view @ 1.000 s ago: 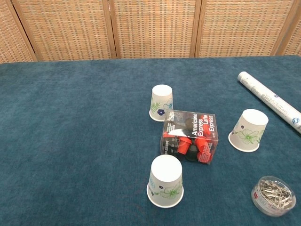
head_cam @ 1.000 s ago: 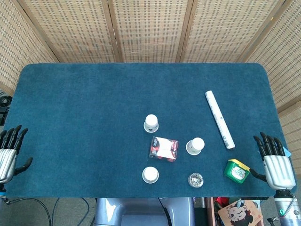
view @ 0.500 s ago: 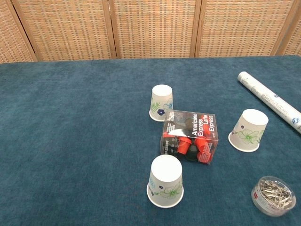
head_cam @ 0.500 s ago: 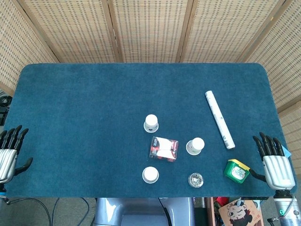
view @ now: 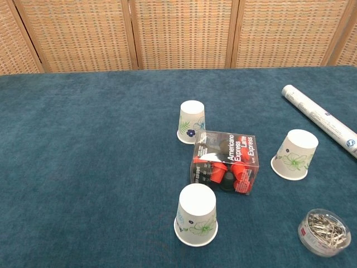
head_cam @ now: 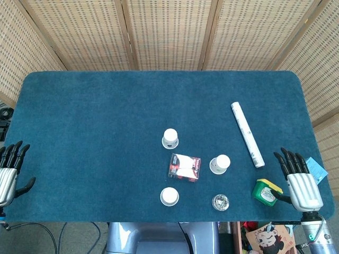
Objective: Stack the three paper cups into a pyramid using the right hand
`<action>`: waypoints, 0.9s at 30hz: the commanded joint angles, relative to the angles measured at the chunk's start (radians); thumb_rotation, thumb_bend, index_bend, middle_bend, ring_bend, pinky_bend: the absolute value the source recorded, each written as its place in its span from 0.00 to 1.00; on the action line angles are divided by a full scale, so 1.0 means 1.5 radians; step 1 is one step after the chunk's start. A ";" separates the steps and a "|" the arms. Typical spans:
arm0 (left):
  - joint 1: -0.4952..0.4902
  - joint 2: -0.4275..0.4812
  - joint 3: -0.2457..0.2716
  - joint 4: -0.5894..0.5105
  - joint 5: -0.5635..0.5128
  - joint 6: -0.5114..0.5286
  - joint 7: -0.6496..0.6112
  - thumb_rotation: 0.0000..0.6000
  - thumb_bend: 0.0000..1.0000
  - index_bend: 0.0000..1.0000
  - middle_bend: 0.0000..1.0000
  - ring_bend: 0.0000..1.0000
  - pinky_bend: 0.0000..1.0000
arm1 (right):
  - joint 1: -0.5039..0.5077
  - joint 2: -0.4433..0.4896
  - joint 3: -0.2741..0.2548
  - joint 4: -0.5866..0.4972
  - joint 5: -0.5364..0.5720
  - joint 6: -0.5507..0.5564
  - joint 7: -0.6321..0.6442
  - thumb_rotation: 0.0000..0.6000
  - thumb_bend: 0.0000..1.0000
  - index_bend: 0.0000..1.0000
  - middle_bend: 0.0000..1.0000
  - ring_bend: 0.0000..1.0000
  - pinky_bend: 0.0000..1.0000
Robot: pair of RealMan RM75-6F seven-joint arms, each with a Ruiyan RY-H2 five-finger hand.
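The fingers (head_cam: 289,161) of the right hand (head_cam: 302,186) are spread apart and empty, just beside a green and yellow box (head_cam: 266,191) at the worktop's (head_cam: 95,132) near right corner. The left hand (head_cam: 8,174) is likewise seen open at the left edge. Three white floral paper cups (view: 191,122) (view: 294,154) (view: 196,215) are placed upside down, apart, around a clear box of red capsules (view: 226,162).

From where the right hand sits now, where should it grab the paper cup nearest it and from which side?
Grip the rightmost paper cup around its side wall, probably near the narrower closed top, coming from its right. It stands upside down, rim on the table, and the capsule box lies to its left. The right hand is open.
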 commanded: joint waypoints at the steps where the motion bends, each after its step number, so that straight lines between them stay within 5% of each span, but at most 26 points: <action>1: 0.000 0.001 -0.001 -0.001 0.000 0.000 -0.002 1.00 0.31 0.00 0.00 0.00 0.00 | 0.020 0.005 -0.002 -0.040 -0.028 -0.016 -0.014 1.00 0.00 0.11 0.00 0.00 0.00; 11: 0.001 0.005 -0.001 -0.003 0.002 0.002 -0.011 1.00 0.31 0.00 0.00 0.00 0.00 | 0.057 0.003 -0.001 -0.169 -0.060 -0.056 -0.117 1.00 0.02 0.33 0.00 0.00 0.00; 27: 0.001 0.005 -0.001 -0.003 0.002 0.001 -0.012 1.00 0.31 0.00 0.00 0.00 0.00 | 0.107 -0.070 -0.034 -0.252 -0.058 -0.166 -0.186 1.00 0.02 0.36 0.00 0.00 0.00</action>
